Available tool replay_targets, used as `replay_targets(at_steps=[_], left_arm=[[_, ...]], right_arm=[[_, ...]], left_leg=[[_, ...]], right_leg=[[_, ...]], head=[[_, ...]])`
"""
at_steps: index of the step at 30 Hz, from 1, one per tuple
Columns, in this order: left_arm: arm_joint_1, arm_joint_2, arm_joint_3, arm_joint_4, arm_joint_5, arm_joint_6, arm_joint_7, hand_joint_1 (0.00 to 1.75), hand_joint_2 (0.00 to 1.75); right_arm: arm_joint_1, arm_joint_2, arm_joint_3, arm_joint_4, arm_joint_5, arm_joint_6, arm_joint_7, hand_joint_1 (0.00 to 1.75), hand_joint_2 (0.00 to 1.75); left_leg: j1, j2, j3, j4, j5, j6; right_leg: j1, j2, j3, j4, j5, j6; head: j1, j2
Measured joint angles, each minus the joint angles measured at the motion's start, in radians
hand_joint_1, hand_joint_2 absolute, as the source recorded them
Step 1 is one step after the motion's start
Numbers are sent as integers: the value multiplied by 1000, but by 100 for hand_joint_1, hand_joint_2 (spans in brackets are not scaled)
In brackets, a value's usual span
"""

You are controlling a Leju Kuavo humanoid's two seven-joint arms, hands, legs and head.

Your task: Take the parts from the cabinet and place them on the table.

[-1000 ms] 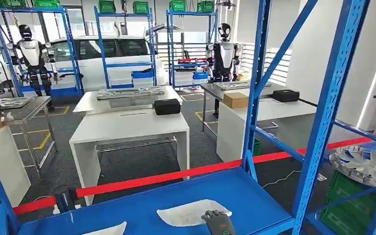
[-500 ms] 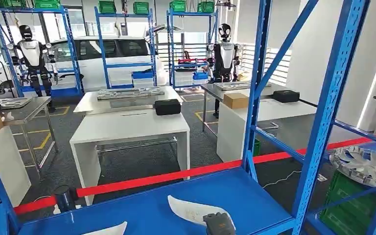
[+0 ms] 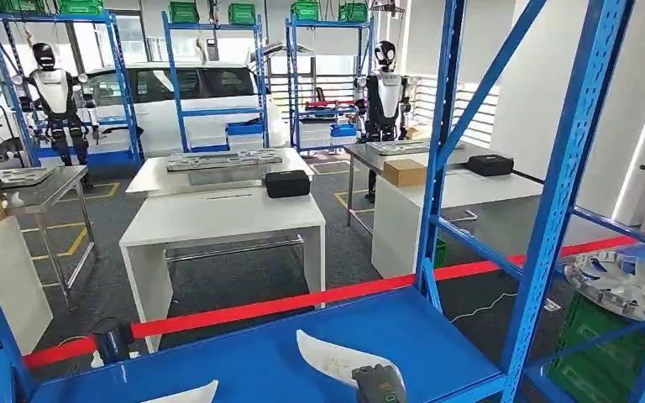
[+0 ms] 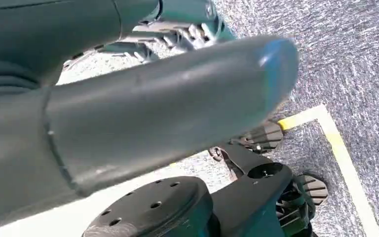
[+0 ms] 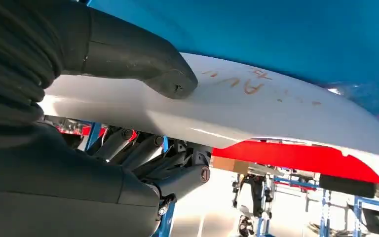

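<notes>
White part tilted up off the blue shelf, pinched in the right hand.

The white part (image 3: pixel 327 359) stands on its edge above the blue shelf (image 3: pixel 243 353); its near end is hidden behind the right hand (image 3: pixel 378 384), whose thumb (image 5: pixel 143 59) presses one face and darker fingers (image 5: pixel 143 153) the other. Orange writing on it is too faint to read. A second white part (image 3: pixel 186 393) is cut off by the frame's edge. The left hand (image 4: pixel 128 123) is a close blur; I cannot tell its state. Behind a red tape (image 3: pixel 302 300) stands a white table (image 3: pixel 218 220); blue uprights (image 3: pixel 558 193) cross the view.
</notes>
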Motion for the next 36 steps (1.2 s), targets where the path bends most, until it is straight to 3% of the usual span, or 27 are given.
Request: replay_targets(at_steps=[10,11,16,17,21,25,30,36], left_arm=[[0,-2,0,0,5,20,0,80,0],[0,-2,0,0,5,20,0,0,0],[0,-3,0,0,-2,36,-3,0,0],[0,-3,0,0,-10,45,-17,0,175],[0,-5,-4,0,-42,69,-113,0,175],[0,-8,-18,0,-52,50,-168,0,175],[0,-8,-27,0,-61,-5,-168,0,175],[0,-7,-27,0,-47,-13,-152,0,175]], right_arm=[[0,0,0,0,0,2,0,175,175],[0,0,0,0,0,2,0,175,175],[0,0,0,0,0,2,3,175,175],[0,0,0,0,0,2,3,175,175],[0,0,0,0,0,1,3,175,175],[0,-1,-1,0,1,-1,3,175,175],[0,-1,-2,0,4,-2,3,175,175],[0,-2,-2,0,9,-2,0,175,175]], left_leg=[[0,0,0,0,0,0],[0,0,0,0,0,0],[0,0,0,0,0,0],[0,0,0,0,0,0],[0,0,0,0,0,0],[0,0,1,0,0,0],[0,0,0,0,0,0],[0,0,0,0,0,0]], right_leg=[[0,0,0,0,0,0],[0,0,0,0,0,0],[0,0,0,0,0,0],[0,0,0,0,0,0],[0,0,0,0,0,0],[0,0,0,0,0,0],[0,0,0,0,0,0],[0,0,0,0,0,0]], head=[[0,0],[0,0],[0,0],[0,0],[0,0],[0,0],[0,0],[0,0]])
